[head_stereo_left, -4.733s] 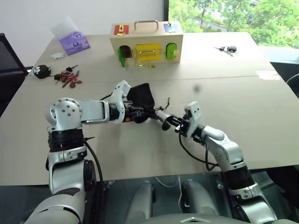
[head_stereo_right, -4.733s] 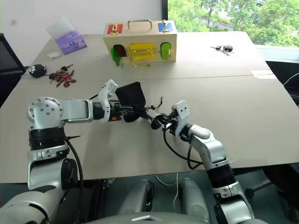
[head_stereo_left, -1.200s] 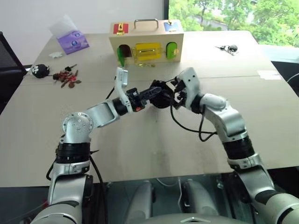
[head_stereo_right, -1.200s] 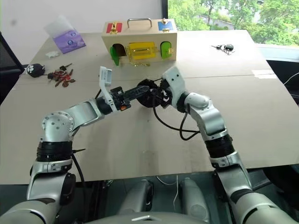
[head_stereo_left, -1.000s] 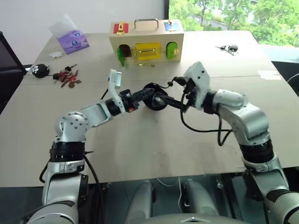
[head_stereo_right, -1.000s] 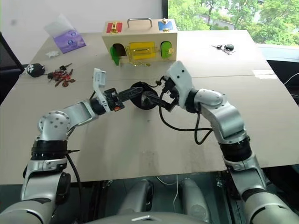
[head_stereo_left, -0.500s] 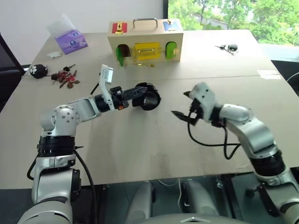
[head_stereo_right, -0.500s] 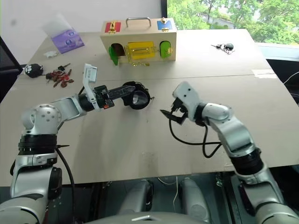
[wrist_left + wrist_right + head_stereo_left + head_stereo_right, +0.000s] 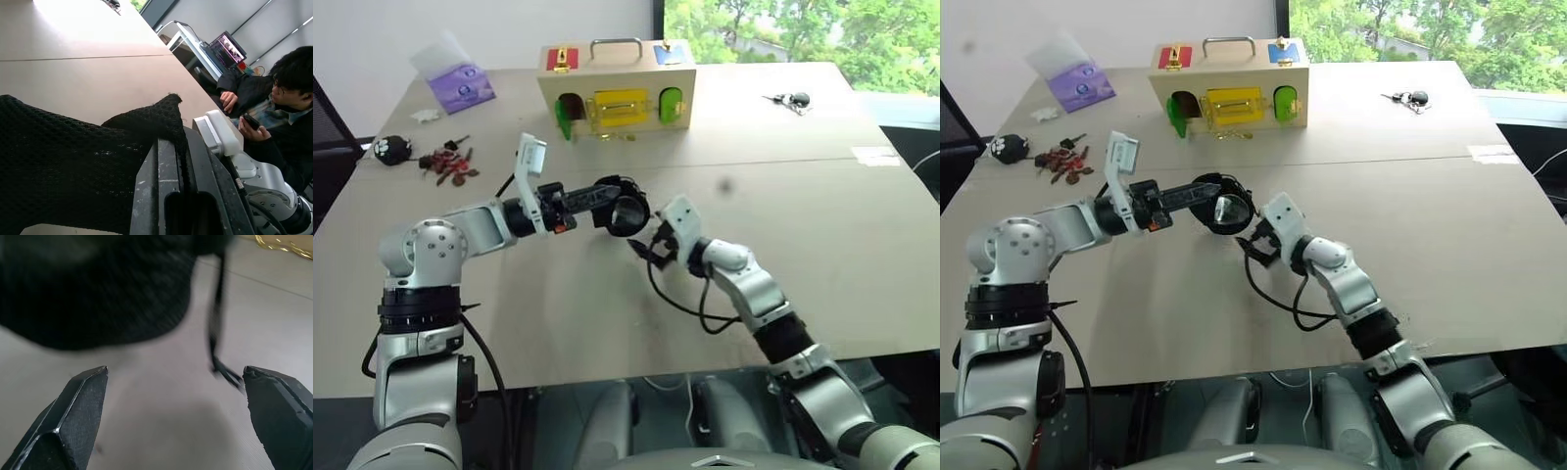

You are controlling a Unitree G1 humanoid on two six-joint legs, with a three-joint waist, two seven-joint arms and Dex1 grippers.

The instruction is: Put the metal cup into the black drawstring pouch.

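Metal cup (image 9: 1225, 209) sits inside the black drawstring pouch (image 9: 624, 208); its shiny rim and inner wall show through the pouch mouth, which faces the camera. Pouch hangs above the table (image 9: 607, 294), held off the surface.

Left gripper (image 9: 607, 193) is clenched on the pouch's upper edge, arm stretched level from the robot's left toward the middle of the table. Left wrist view: black mesh fabric (image 9: 73, 161) bunched against the closed fingers (image 9: 161, 186), one corner of cloth poking up past them.

Right gripper (image 9: 643, 251) is released, fingers spread wide, holding nothing. It sits low, just beside and below the pouch, toward the robot's right of it. Right wrist view: pouch bottom ahead, above and beyond the two fingertips (image 9: 80, 401), thin black cord (image 9: 217, 333) dangling from the mouth with its knotted end near the table. No contact between right fingers and pouch visible.

Far side of table: wooden box (image 9: 617, 86) with coloured doors and a metal handle. Far left: purple packet (image 9: 462, 86), small black-and-white toy (image 9: 390, 149), scatter of red keys (image 9: 450, 166). Far right: black key fob (image 9: 790, 99).

Left wrist view, background: a seated person (image 9: 274, 112) holding a phone.
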